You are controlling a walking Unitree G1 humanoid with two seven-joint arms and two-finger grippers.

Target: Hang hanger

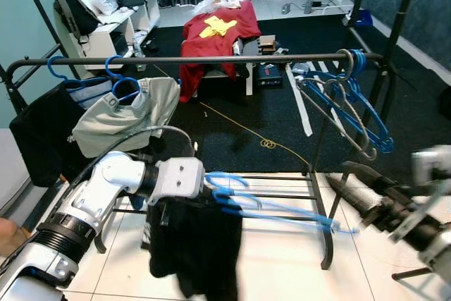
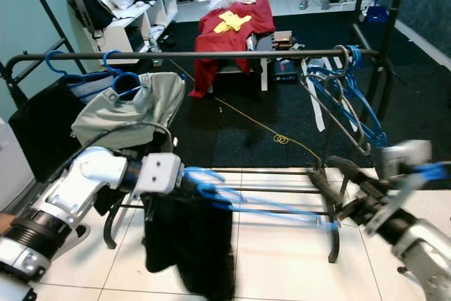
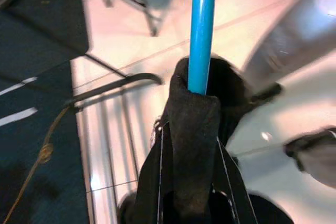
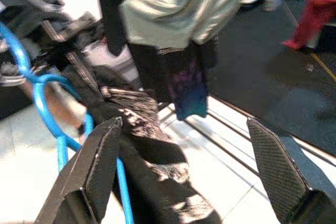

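Room: white tiled floor [image 1: 282,259] in front, dark carpet [image 1: 239,114] behind, and a low table draped with a red cloth [image 1: 215,33] farther back.
Rack: black garment rail [image 1: 211,59] running across the scene, above the tiles.
On the rail: blue hooks at the robot's left carrying a grey-green garment [image 1: 127,121] and a black one; a bunch of bare blue hangers [image 1: 349,100] near the right end.
Task hanger: blue hanger [image 1: 275,206] lying roughly level, below the rail and in front of the rack, with a black garment [image 1: 194,244] draped over it and hanging down.
Left gripper: left gripper [image 1: 211,192] reaches in from the left and holds the blue hanger at its hook end; the left wrist view shows the blue bar with black cloth folded over it.
Right gripper: right gripper [image 4: 184,166] is near the hanger's far tip, its fingers [image 4: 100,166] spread wide with nothing between them; blurred in the eye views.
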